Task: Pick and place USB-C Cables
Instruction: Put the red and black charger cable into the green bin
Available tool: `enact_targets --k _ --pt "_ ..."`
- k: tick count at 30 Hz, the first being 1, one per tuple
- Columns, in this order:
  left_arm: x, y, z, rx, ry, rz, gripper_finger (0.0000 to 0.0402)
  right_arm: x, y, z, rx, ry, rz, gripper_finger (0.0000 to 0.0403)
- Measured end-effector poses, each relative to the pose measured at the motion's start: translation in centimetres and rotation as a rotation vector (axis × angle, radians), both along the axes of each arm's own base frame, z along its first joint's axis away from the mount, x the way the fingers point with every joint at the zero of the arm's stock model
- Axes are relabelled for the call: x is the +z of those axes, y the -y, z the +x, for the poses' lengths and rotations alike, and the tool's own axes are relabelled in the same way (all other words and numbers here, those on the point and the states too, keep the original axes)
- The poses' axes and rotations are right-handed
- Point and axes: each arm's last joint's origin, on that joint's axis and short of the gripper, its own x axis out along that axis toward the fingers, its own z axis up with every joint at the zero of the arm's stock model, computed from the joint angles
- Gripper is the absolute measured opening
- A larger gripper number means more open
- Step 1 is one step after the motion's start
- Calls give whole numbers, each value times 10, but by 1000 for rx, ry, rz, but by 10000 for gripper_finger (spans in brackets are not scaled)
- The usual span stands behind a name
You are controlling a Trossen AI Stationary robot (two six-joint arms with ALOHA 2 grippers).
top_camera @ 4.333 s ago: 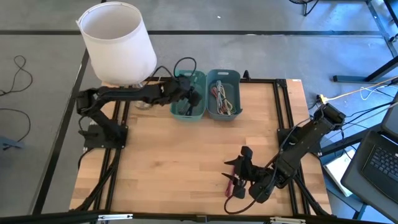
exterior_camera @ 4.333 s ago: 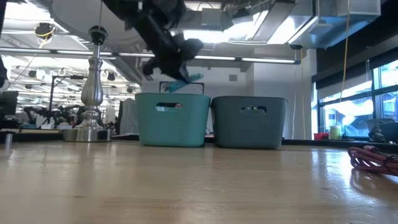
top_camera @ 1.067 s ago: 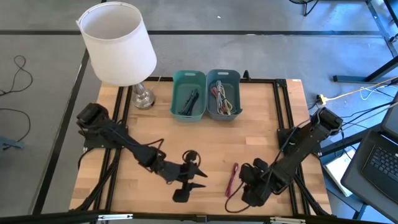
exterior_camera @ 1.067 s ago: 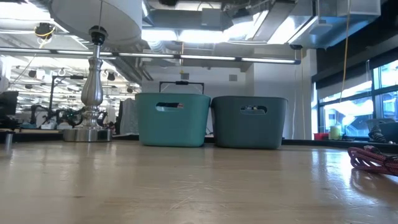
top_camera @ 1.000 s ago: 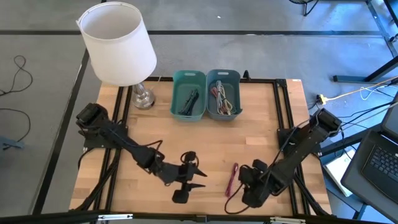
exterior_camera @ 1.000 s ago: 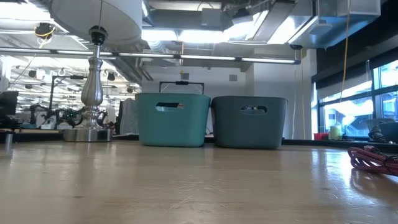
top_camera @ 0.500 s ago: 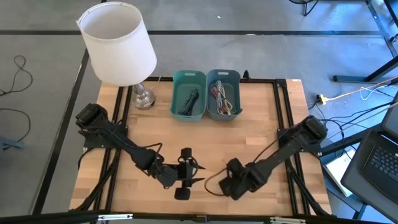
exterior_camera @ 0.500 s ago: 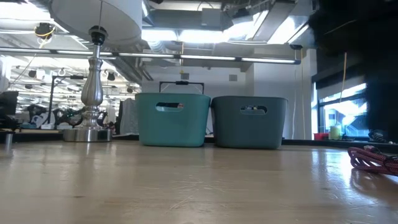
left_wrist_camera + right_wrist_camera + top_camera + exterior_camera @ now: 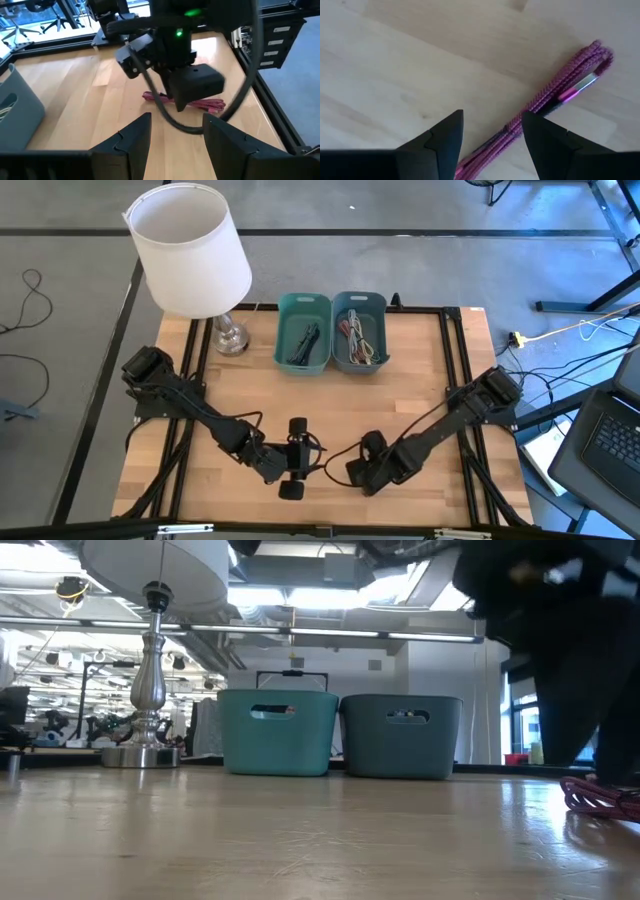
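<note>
A magenta USB-C cable bundle (image 9: 560, 95) lies flat on the wooden table near its front edge; it also shows in the left wrist view (image 9: 200, 103) and the low view (image 9: 600, 798). My right gripper (image 9: 492, 137) hangs open just over it, pointing down, one finger on each side of the bundle's near part; I see no touch. In the high view that gripper (image 9: 362, 472) hides the cable. My left gripper (image 9: 295, 468) is open to the left of it, aimed at the right gripper, with nothing between its fingers (image 9: 177, 145). More cables lie in two bins.
A teal bin (image 9: 303, 333) and a grey-blue bin (image 9: 360, 332) stand side by side at the table's far edge, each with cables inside. A lamp with a white shade (image 9: 190, 250) stands at the far left. Bare wood lies between the bins and the grippers.
My right gripper has come down over the magenta cable, rolling about its own axis; its fingers stay open. My left gripper has moved from over the teal bin toward the table's front edge and turned. The cable has not moved.
</note>
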Motion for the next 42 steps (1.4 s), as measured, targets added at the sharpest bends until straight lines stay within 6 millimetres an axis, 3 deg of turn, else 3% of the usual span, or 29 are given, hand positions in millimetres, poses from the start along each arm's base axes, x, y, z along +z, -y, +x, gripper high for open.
enact_targets --k 5,29,39,42 --pt "0 0 0 0 0 0 171 8 -4 5 13 38 3 205" --pt "-1 2 -1 -21 -12 -8 171 6 -7 -8 -81 -57 14 205" --pt "-2 1 -2 -16 -24 -12 171 -22 -11 -5 -44 -156 -3 202" --pt "-2 1 -2 -15 -24 -13 171 -23 -10 -6 -14 -159 -27 169"
